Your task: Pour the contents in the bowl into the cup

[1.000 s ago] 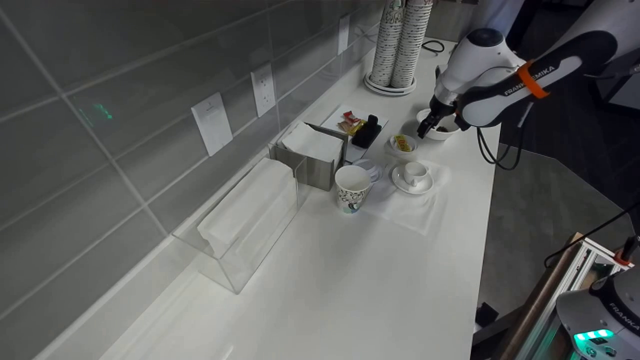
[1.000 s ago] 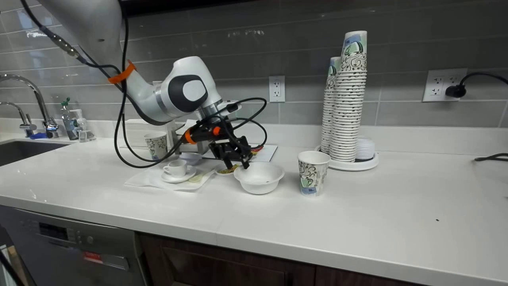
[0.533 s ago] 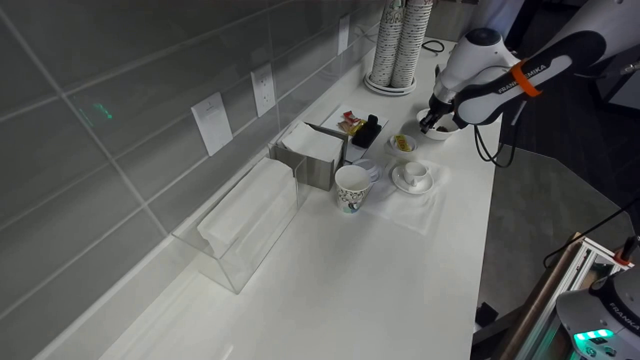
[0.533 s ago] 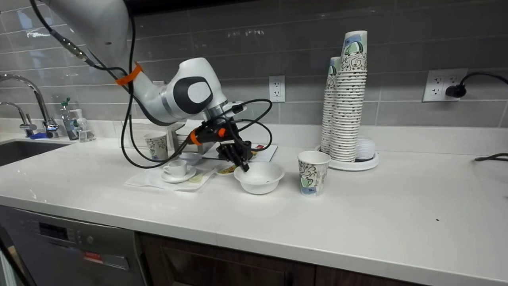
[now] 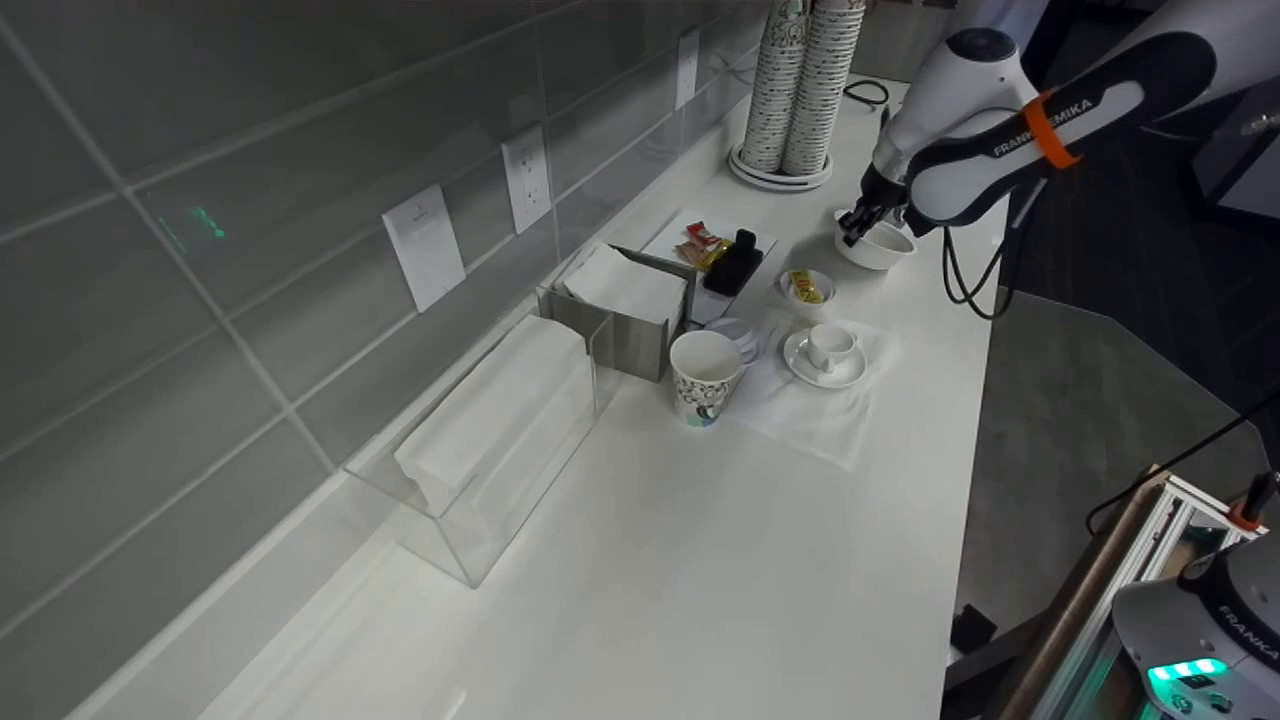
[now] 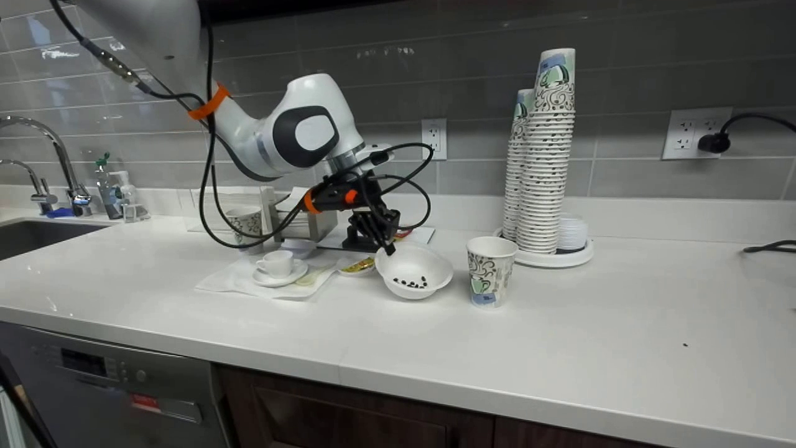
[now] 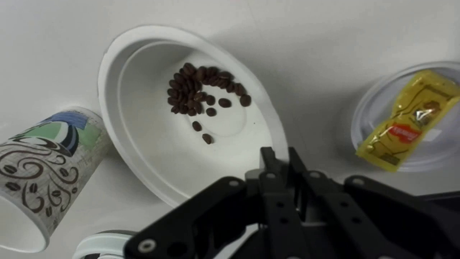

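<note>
1. Bowl is between the front and wall-side edges of the tabletop, tilted toward the front edge; whether its base touches, I cannot tell.
2. Gripper pinches the bowl's rim between its fingers, on the part toward the wall-side edge.
3. Coffee beans lie inside the bowl, mostly heaped away from the fingers.
4. Paper cup stands upright just beside the bowl, nearer the front edge than the stacked cups.
5. Small dish holding a yellow packet sits on the bowl's other side.
6. Teacup rests on a saucer.
</note>
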`<state>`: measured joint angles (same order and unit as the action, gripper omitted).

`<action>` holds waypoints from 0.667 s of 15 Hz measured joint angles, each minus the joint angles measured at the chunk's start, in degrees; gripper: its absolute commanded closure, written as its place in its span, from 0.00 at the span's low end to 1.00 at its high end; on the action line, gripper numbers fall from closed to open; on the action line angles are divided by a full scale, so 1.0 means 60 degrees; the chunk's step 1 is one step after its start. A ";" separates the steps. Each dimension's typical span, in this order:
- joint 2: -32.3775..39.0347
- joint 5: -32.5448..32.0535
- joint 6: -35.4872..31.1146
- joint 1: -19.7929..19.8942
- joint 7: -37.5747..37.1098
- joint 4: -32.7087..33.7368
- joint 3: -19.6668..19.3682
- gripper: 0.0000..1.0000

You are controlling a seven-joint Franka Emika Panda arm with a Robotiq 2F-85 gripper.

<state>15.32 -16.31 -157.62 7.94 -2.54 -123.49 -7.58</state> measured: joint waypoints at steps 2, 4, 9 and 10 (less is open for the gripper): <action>-0.0137 0.0440 0.0235 -0.0004 0.0139 0.0172 0.0071 0.98; -0.0320 0.0660 0.0591 -0.0017 0.0173 0.0393 0.0120 0.98; -0.0774 0.1043 0.1484 -0.0064 0.0262 0.0927 0.0207 0.98; -0.0846 0.1227 0.1658 -0.0065 0.0332 0.1029 0.0253 0.98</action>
<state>10.24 -8.94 -147.67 7.55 -0.55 -117.31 -6.07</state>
